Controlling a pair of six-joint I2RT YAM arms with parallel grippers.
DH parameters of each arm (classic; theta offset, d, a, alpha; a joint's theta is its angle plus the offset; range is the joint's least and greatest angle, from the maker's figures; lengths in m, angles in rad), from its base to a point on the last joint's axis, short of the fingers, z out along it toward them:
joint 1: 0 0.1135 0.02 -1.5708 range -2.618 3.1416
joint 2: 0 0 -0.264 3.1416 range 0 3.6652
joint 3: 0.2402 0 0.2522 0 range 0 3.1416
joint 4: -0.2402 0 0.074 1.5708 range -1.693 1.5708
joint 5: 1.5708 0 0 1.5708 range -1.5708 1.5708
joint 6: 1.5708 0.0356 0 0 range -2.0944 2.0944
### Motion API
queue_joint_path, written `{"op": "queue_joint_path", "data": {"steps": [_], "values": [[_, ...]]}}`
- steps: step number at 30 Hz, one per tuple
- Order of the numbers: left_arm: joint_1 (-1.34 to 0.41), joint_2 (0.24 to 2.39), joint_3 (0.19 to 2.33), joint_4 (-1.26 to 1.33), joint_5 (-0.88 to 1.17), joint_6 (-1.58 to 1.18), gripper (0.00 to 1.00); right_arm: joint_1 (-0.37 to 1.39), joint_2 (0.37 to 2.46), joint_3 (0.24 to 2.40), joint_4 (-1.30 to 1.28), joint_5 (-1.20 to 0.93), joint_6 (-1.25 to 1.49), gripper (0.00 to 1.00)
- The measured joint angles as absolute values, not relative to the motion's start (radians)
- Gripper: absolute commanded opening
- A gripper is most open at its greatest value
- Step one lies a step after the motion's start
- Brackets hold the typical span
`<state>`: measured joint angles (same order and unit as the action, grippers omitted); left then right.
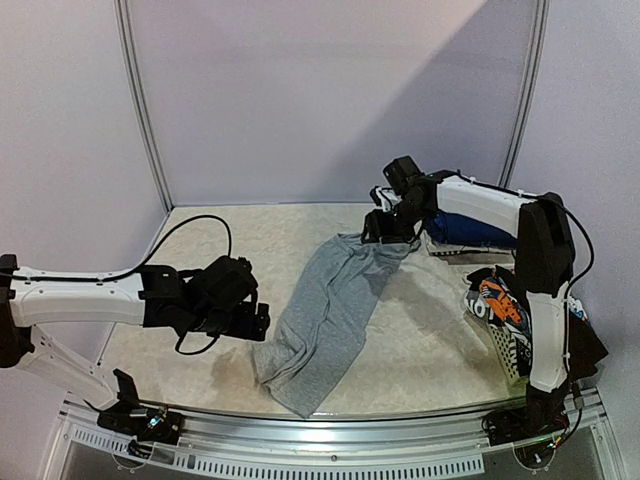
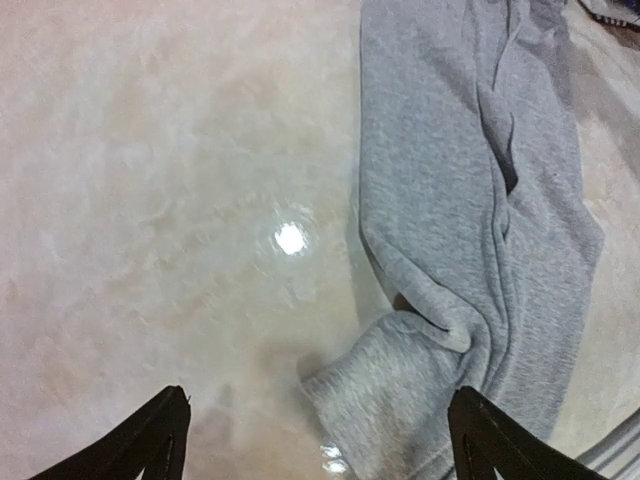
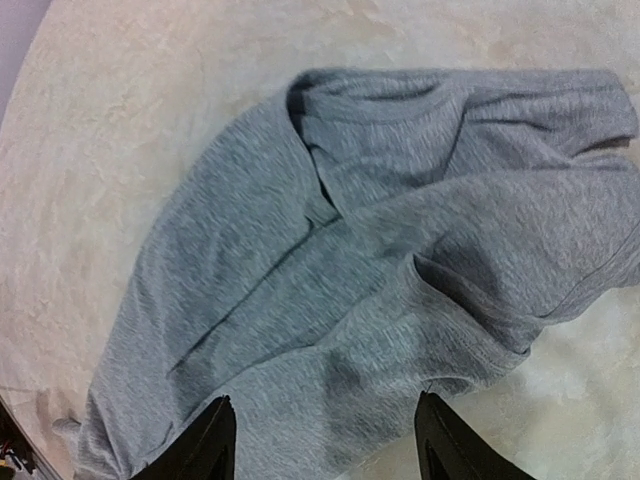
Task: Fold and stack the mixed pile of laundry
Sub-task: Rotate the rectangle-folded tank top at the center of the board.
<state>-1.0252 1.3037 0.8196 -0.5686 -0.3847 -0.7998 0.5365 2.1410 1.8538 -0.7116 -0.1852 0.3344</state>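
Grey shirt lying crumpled on the bench, left end effector apart over its near edge, right end effector apart over its collar end, neither gripping cloth.

A robotics lab booth: plain pale wall panels in metal posts enclose a marble-patterned bench, left arm and right arm bolted at its aluminium rail.
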Motion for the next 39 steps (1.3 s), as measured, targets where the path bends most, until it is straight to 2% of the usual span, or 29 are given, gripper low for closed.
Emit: {"op": "queue_joint_path", "data": {"steps": [8,13,22,32,39], "values": [[-1.025,1.308,0.834,-0.577,-0.531,-0.699,0.94,0.543,2.222,1.794,-0.677,-0.175,0.364,0.59],[-1.025,1.374,0.835,-0.525,-0.542,-0.652,0.88,0.542,2.316,1.844,-0.67,-0.181,0.365,0.59],[-0.995,1.562,0.885,-0.443,-0.427,-0.574,0.82,0.49,2.484,2.091,-0.683,-0.258,0.36,0.56],[-0.96,1.612,0.917,-0.439,-0.301,-0.55,0.81,0.369,2.738,2.501,-0.725,-0.426,0.343,0.58],[-0.958,1.612,0.935,-0.477,-0.244,-0.561,0.76,0.294,2.771,2.535,-0.659,-0.501,0.354,0.62]]}}
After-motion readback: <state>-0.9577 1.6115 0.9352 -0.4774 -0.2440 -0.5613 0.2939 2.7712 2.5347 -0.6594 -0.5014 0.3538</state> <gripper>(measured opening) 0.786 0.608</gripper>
